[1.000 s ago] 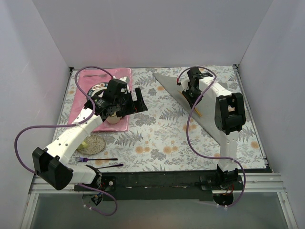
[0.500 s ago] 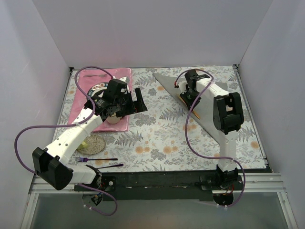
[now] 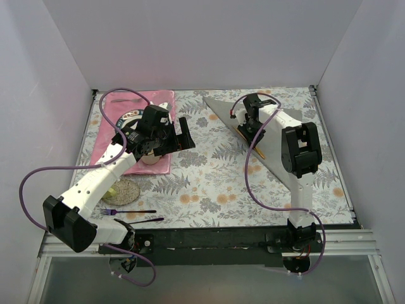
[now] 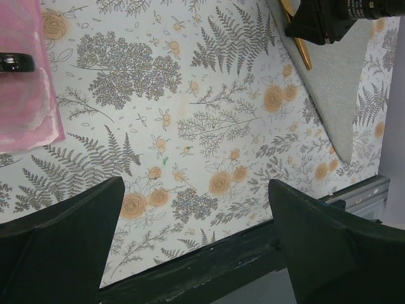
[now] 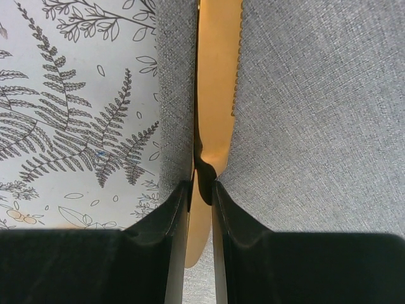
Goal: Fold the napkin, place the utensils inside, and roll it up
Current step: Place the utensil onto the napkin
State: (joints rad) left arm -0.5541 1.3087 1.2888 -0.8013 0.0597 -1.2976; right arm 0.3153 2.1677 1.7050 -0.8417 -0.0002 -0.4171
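The napkin [image 3: 223,112] lies as a grey triangle on the right of the desk [image 3: 209,177], with the orange-tan utensil [image 5: 218,76] flat along its left edge. The right hand [image 5: 201,190] is clamped on the utensil's narrow neck. The left hand [image 4: 196,187] hangs spread wide over bare desk, holding nothing. The utensil looks stiff, light and smooth, so it may pivot in a pinch; the neck seems a fair hold. The cloth is limp and best taken by a corner. Only the right wrist view shows the serrated edge and the grip; only the top view shows the whole napkin.
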